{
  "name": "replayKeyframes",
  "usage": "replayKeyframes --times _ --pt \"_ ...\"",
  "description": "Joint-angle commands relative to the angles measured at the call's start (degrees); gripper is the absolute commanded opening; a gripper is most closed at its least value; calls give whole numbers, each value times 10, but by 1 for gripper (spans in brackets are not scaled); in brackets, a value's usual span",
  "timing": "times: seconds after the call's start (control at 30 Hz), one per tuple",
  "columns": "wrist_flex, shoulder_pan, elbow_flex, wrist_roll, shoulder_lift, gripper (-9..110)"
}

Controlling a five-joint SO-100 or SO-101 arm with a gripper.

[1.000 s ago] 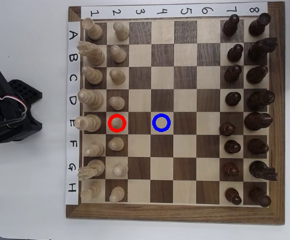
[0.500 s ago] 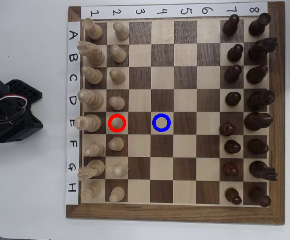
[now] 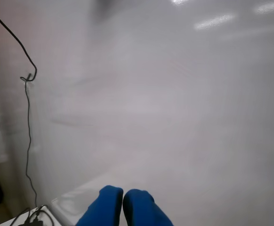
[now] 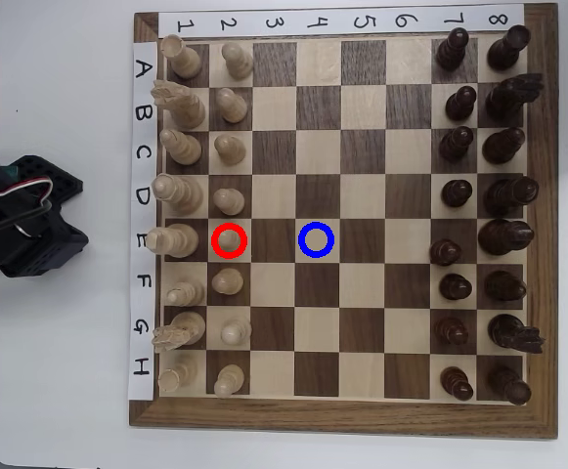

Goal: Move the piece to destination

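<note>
The chessboard (image 4: 342, 415) lies on the white worktop (image 4: 68, 391) in the overhead view, and I take it as the landmark. The cream pawn (image 4: 229, 238) stands on the board's square E2, inside the drawn red ring (image 4: 229, 240). It is in the column of pale pawns, between the pawn of row D and the pawn of row F. The blue ring (image 4: 316, 240) marks the light square E4, two squares to the right of the pawn in the same row, and this square carries no piece. The dark pieces (image 4: 479, 210) fill the two columns at the right side of the board.

The black arm (image 4: 24, 230) is off the board, beside its left edge near rows D and E, with white wires on it. In the wrist view the two blue fingers (image 3: 109, 207) of the hand (image 3: 122, 206) lie pressed together and hold nothing. Behind them is a blurred pale surface and a thin black cable (image 3: 27, 117) at the left.
</note>
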Motion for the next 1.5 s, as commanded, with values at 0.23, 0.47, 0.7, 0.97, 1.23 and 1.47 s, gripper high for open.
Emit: replayKeyframes --times 0.23,0.47,0.7,0.97,1.23,1.47 --pt "221 -146 -329 21 -180 0" --pt "272 -171 -390 22 -222 0" --pt "341 -193 -404 -11 -231 0" --pt "449 -221 -410 -53 -251 0" --pt "533 -265 -385 -76 -251 0" --pt "533 -276 -308 -102 -228 0"
